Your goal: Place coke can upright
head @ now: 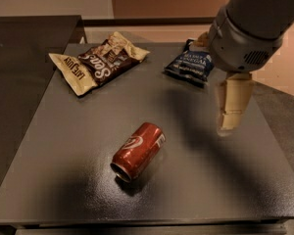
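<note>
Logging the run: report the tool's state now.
Tool: fully open; hovers above the table, right of the lying coke can.
</note>
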`<state>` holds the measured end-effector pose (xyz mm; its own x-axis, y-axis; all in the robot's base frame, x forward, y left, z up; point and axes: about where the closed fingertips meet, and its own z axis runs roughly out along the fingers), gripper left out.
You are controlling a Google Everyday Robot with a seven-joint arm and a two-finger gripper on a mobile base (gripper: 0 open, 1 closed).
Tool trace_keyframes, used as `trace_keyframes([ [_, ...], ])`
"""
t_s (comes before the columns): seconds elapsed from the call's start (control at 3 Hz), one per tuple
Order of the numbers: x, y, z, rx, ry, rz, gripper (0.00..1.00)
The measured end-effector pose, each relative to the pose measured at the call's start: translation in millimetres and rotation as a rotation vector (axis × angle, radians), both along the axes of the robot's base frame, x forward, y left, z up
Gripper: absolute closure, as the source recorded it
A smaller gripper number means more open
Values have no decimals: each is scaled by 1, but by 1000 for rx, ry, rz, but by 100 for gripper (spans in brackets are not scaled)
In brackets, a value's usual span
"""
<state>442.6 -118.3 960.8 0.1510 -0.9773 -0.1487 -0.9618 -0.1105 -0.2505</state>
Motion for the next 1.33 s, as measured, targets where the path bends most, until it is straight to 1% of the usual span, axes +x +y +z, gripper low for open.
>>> trace_keyframes([
  [0.33,-11,42,-8,-19,8,176,0],
  [0.67,-30,80,-16,-38,14,339,0],
  [1.0,-50,105,-31,-70,24,462,0],
  [1.33,-69,123,-48,-87,39,576,0],
])
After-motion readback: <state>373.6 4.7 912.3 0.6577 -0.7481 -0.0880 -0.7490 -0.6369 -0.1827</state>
